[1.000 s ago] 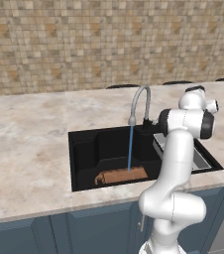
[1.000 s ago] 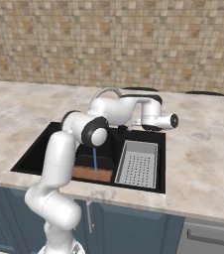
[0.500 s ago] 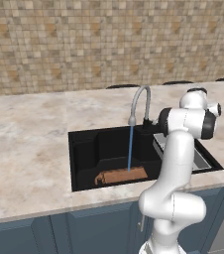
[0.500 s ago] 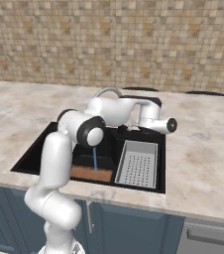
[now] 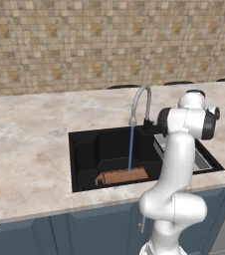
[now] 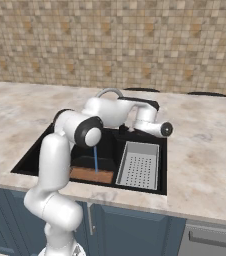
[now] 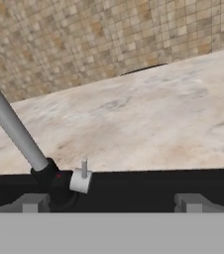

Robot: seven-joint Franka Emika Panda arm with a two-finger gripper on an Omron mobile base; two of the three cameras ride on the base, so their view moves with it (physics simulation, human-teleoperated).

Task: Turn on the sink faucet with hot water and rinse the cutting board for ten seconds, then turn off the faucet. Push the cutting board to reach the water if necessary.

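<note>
Water running from sink faucet, landing right on cutting board lying flat at front of sink, so no push needed imo. Gripper fingers wide apart, empty, parked facing faucet base, probably ready for shutoff.

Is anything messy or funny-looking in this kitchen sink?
Nothing stands out. The water falls straight from the sink faucet onto the cutting board, which lies flat at the bottom of the sink. No splashes show on the counter.
</note>
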